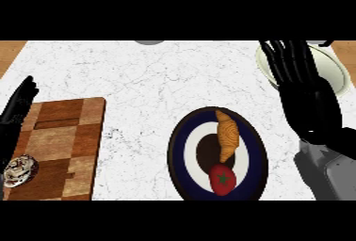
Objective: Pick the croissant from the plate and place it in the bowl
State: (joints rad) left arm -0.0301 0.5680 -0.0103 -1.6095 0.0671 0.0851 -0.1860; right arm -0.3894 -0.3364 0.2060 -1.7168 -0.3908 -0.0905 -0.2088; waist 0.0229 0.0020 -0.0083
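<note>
Still plated, croissant [228, 134], left of right hand [306, 94]

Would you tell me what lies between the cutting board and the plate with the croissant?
Only bare marble counter separates the cutting board from the plate, as the head view shows.

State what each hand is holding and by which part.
Nothing is held. The right hand is open above the bowl; the left hand rests open at the left edge. The croissant lies untouched on the plate.
</note>
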